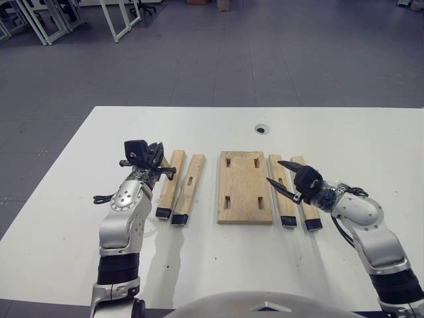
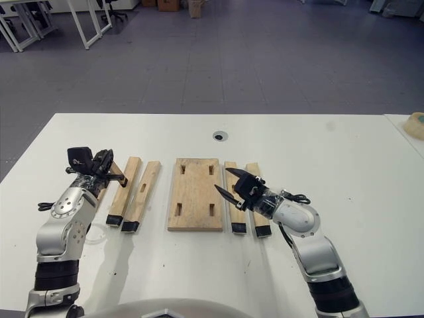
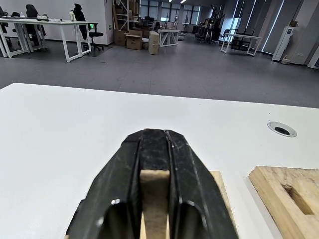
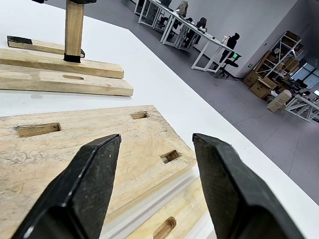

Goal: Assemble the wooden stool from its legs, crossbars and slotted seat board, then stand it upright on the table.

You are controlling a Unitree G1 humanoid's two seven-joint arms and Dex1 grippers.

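Left gripper (image 1: 154, 158) clamps wooden bar (image 4: 74, 30) upright over legs (image 1: 171, 182) toward table's (image 1: 79, 218) left edge | right gripper (image 1: 279, 177), jaws part open, beside seat board (image 1: 243, 185) | risk: tilted bar misses slot

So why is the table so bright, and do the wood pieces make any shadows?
Left eye view: the table is lit evenly, so the legs and seat board cast only thin, soft shadows. Right wrist view: the board's slots look shaded inside. Left wrist view: ceiling lamps glow far back in the room.
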